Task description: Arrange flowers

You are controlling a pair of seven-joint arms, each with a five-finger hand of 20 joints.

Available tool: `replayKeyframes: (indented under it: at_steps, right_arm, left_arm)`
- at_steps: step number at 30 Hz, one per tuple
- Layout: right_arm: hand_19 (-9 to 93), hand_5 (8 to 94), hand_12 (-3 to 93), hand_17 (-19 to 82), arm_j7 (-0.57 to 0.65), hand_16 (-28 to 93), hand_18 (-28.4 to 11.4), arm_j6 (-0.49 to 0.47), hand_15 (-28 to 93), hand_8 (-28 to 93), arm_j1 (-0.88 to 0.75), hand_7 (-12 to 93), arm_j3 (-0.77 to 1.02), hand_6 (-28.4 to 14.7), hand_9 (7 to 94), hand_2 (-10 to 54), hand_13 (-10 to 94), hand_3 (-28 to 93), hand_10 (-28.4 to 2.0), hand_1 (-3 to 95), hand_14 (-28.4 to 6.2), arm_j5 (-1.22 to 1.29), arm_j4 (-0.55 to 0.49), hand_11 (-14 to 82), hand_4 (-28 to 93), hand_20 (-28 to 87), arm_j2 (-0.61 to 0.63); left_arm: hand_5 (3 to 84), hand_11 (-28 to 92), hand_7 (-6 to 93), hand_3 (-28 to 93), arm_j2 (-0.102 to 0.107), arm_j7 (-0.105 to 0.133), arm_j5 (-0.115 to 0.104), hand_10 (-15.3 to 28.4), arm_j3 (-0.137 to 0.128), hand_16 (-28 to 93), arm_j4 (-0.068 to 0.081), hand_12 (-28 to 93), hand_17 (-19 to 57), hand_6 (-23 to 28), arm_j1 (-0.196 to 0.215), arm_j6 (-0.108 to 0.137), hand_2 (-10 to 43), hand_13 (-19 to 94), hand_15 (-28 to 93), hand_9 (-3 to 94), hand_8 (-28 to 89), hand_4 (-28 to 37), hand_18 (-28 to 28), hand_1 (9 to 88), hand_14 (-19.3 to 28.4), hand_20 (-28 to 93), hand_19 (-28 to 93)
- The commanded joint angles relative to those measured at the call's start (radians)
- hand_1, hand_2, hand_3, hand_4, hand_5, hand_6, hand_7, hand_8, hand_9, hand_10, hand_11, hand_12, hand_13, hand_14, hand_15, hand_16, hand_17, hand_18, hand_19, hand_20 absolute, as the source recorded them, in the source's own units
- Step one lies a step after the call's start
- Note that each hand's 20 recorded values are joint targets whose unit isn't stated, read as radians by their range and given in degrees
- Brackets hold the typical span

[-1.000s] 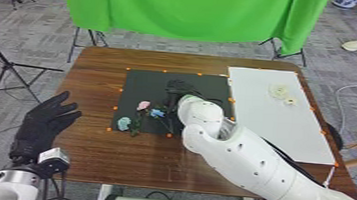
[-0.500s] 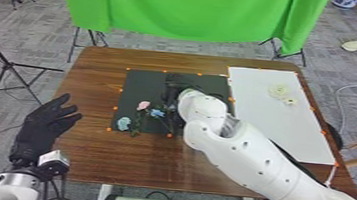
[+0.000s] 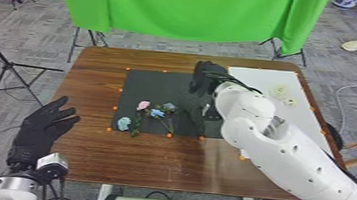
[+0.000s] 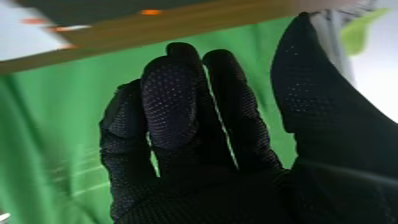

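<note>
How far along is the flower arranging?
Perhaps partway. A pink flower and blue flowers already lie grouped on the dark sheet. The right robot hand is open and empty. The pale flowers on the white sheet may be what's left.

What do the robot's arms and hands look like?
The arms are white and rounded, with small dark dots on the right one. The left hand and right hand wear black fabric gloves with tiny pale specks on the right. Dark cables hang by the left wrist.

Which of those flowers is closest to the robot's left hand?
The light blue flower, at the near left corner of the dark mat; the pink one, the deeper blue ones and the pale ones lie farther right.
</note>
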Motion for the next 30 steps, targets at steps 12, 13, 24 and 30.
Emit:
replayKeyframes:
  at_steps: [12,13,24,30]
  right_arm:
    - [93,49.5,13.2,30,0.086,6,-22.8,0.133,86,-15,-0.074,21,0.12,-8.3,51.5,-7.1,64,92,-19.3,31.6,-9.1,0.085,0.087,27.1,-28,33,0.365]
    - [93,49.5,13.2,30,0.09,6,-22.8,0.148,86,-15,-0.066,21,0.111,-8.3,51.4,-7.2,64,92,-19.3,31.5,-9.1,0.086,0.095,26.9,-28,33,0.378]
    - [93,49.0,13.2,29,0.157,6,-22.5,0.111,86,-15,-0.086,21,0.135,-8.1,49.8,-7.5,63,92,-19.1,31.5,-8.9,0.115,0.154,25.4,-28,33,0.41]
    - [93,48.8,13.2,29,0.165,6,-22.6,0.096,86,-15,-0.1,21,0.149,-8.0,49.5,-7.6,63,92,-19.1,31.6,-9.0,0.133,0.192,24.5,-28,32,0.41]
  left_arm:
    - [36.2,30,14.8,81,0.004,0.026,-0.012,20.4,0.023,-10,-0.003,10,-11.4,9.8,0.03,0.016,4.9,25,53,34.8,-10,-21.1,23.6,24.0,26.8,3,57]
    - [36.2,30,14.8,81,0.005,0.026,-0.011,20.4,0.022,-10,-0.004,10,-11.4,9.8,0.031,0.016,4.9,25,53,34.8,-10,-21.1,23.6,24.0,26.8,3,57]
    - [36.3,30,14.8,81,0.002,0.021,-0.009,20.4,0.02,-10,-0.001,10,-11.4,9.8,0.028,0.009,4.9,25,53,34.8,-10,-21.0,23.6,23.9,26.8,3,57]
    - [36.3,30,14.8,81,0.004,0.024,-0.008,20.3,0.021,-10,0.001,10,-11.4,9.8,0.019,0.007,4.8,25,53,34.8,-10,-21.0,23.6,23.9,26.7,3,57]
